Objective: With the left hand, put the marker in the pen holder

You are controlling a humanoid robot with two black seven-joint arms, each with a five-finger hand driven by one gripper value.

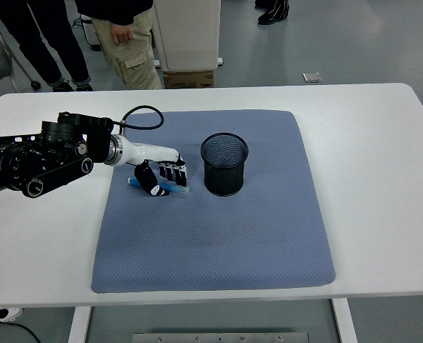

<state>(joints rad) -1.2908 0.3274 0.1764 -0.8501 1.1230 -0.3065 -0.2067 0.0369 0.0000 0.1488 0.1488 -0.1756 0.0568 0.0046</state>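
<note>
A blue marker (170, 189) lies on the blue mat (219, 229), left of the black mesh pen holder (224, 164). My left hand (163, 175) rests low over the marker with its fingers curled around it, thumb on the near side. The marker's ends stick out on both sides of the hand. The pen holder stands upright and looks empty, about a hand's width right of my left hand. The right arm is out of view.
The white table (383, 179) extends around the mat. A black cable (141, 118) loops from my left forearm above the mat's far left corner. People's legs (126, 43) and a white cabinet (186, 36) stand beyond the far edge.
</note>
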